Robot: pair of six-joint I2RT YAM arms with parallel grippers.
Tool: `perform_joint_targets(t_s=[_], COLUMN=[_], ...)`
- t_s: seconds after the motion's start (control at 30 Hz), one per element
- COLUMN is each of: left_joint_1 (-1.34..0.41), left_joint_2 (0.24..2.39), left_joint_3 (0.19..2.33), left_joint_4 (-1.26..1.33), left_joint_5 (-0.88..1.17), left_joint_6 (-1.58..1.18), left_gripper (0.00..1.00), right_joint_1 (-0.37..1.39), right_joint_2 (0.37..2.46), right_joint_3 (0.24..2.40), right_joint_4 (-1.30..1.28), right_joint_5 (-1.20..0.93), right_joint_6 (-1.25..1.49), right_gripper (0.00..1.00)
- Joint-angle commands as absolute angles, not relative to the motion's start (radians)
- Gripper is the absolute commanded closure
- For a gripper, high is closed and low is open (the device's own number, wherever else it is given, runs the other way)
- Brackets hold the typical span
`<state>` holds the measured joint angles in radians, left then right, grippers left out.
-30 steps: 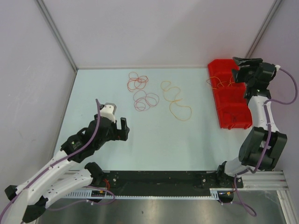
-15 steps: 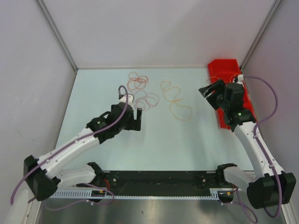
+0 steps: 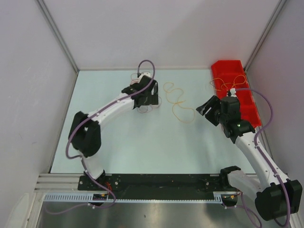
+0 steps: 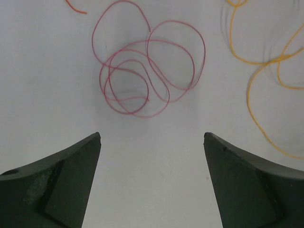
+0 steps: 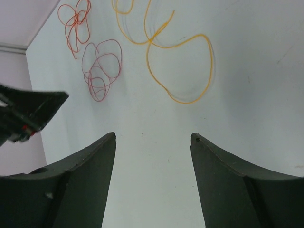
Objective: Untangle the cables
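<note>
I am on the approach to a grasp, I judge, and nothing is lifted yet. My left hand (image 4: pixel 152 137) hangs over the pink cable (image 4: pixel 142 78), released, its jaws spread wide with only bare bench (image 3: pixel 142 147) between them. The coil lies just ahead of the fingertips, and I see no contact.

That pink cable is a bunch of overlapping loops lying flat, well away from the red bin (image 3: pixel 237 107). Between it and the bin lies the orange cable (image 3: pixel 179 105), a looser run of loops. The left wrist view shows a plain gap between the two. The red cable (image 5: pixel 75 21) sits just beside the pink one and is the farthest of the three from the bin; from above, my own arm hides most of it. A few yellow strands (image 3: pixel 227 84) rest in the bin itself, some draped over its rim.

My right hand (image 5: pixel 153 137) hovers just beside the bin, on the side facing the orange cable. It is also released and empty.

The three cables outside the bin look separate from one another, so the work left is each one's own crossings and the strands in the bin. Next I need to lower the left hand onto one outer pink loop — a single strand, not the heap. The wire is hair-thin and flat on the bench, so the fingertips must close right at the surface or they will miss it.
</note>
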<state>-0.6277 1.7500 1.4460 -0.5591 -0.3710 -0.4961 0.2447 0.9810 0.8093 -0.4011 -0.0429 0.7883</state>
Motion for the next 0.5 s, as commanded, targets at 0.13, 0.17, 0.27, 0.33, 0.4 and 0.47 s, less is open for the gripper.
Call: perform_joint_targets(t_s=[0.13, 0.17, 0.27, 0.33, 0.4, 0.47], left_joint_1=[-0.574, -0.560, -0.532, -0.514, -0.503, -0.491], left_joint_2=[2.032, 2.084, 2.173, 2.206, 2.236, 2.258], left_joint_3=[1.788, 1.811, 1.891, 1.928, 1.939, 1.942], left_joint_4=[-0.699, -0.707, -0.738, -0.744, -0.729, -0.718], left_joint_5=[-0.454, -0.448, -0.417, -0.394, -0.364, -0.347], left_joint_6=[-0.473, -0.469, -0.465, -0.465, -0.465, -0.463], left_gripper=[0.03, 0.02, 0.00, 0.00, 0.00, 0.00], right_joint_1=[0.259, 0.259, 0.259, 0.261, 0.261, 0.259], right_joint_2=[0.933, 0.928, 0.916, 0.910, 0.907, 0.908], right_joint_3=[0.785, 0.779, 0.775, 0.775, 0.773, 0.773], right_joint_4=[-0.399, -0.402, -0.414, -0.420, -0.423, -0.426], right_joint_5=[-0.109, -0.110, -0.126, -0.133, -0.140, -0.144], right_joint_6=[0.729, 0.726, 0.713, 0.704, 0.698, 0.692], right_gripper=[0.31, 0.30, 0.30, 0.30, 0.30, 0.30])
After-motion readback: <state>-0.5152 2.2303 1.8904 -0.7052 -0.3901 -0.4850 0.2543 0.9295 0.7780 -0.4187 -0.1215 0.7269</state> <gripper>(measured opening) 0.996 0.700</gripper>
